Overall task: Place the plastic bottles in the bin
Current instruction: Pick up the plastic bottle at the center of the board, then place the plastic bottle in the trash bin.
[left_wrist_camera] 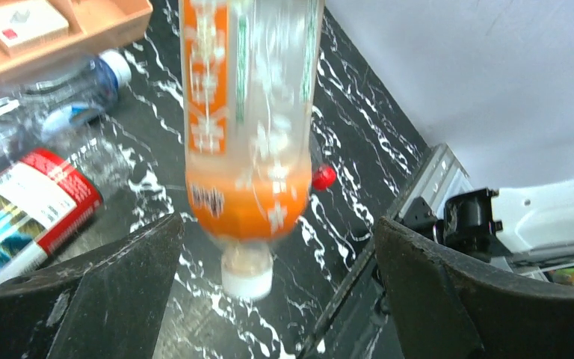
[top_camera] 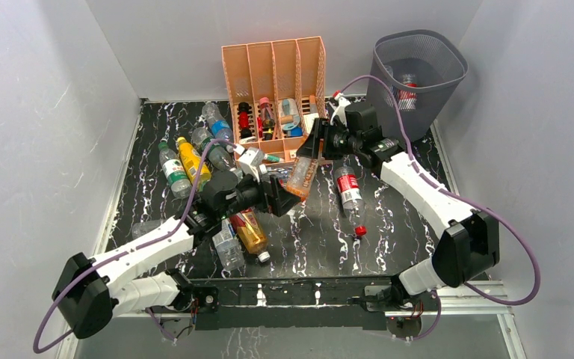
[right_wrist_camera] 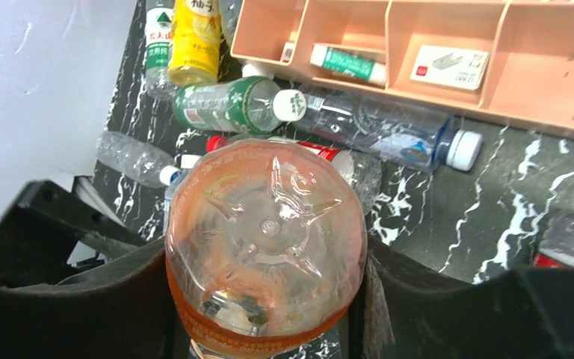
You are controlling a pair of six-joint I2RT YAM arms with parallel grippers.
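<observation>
Bottles (top_camera: 209, 143) lie mostly to the left of the peach organizer (top_camera: 272, 67) and in front of its left half. I count about ten there, though the pile overlaps. Among them are a clear one with a green label (top_camera: 172, 168), a yellow one (top_camera: 193, 161), a clear one with a blue label (top_camera: 217, 122) and an amber one with a red label (top_camera: 250, 230). The organizer has four slots, with small red, black and blue items sitting low in them. Just in front of it the left gripper (top_camera: 282, 198) is spread wide, its jaws on either side of an orange bottle (top_camera: 300, 176) without touching it. That bottle hangs cap down, with an orange label around the shoulder, and the right gripper (top_camera: 314, 146) clamps it by the base. In front of the organizer's right corner, one red-labelled bottle (top_camera: 350, 196) lies alone on the black marbled table (top_camera: 396, 209). Right of the organizer stands the single dark mesh bin (top_camera: 426, 112), and at least one bottle with a red label (top_camera: 406, 91) shows inside it.
</observation>
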